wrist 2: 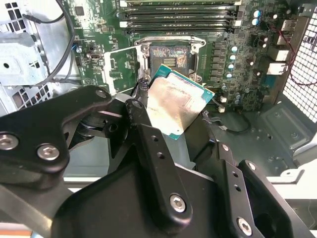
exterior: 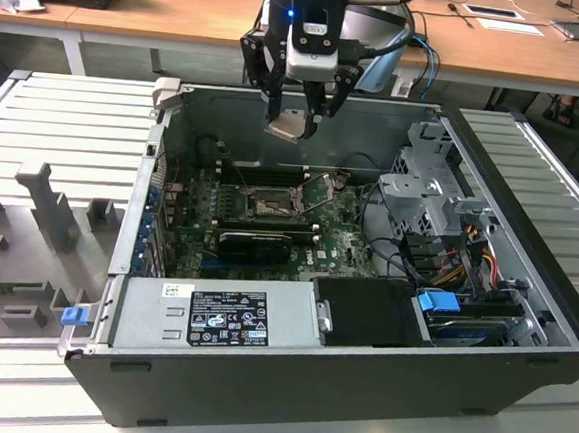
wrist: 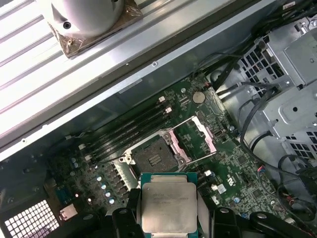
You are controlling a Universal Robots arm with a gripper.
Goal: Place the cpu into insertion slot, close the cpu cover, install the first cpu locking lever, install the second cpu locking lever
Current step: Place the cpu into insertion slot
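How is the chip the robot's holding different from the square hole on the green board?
The cpu is held in the gripper; the slot sits in the green board. The cpu's face is pale metal; the slot is dark and empty. Both are square.

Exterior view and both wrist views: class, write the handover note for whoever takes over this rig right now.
The gripper is shut on the cpu, held in the air over the computer case.
The insertion slot is empty; the cpu cover stands open beside it.
Done: cpu picked up. Left: all four steps.
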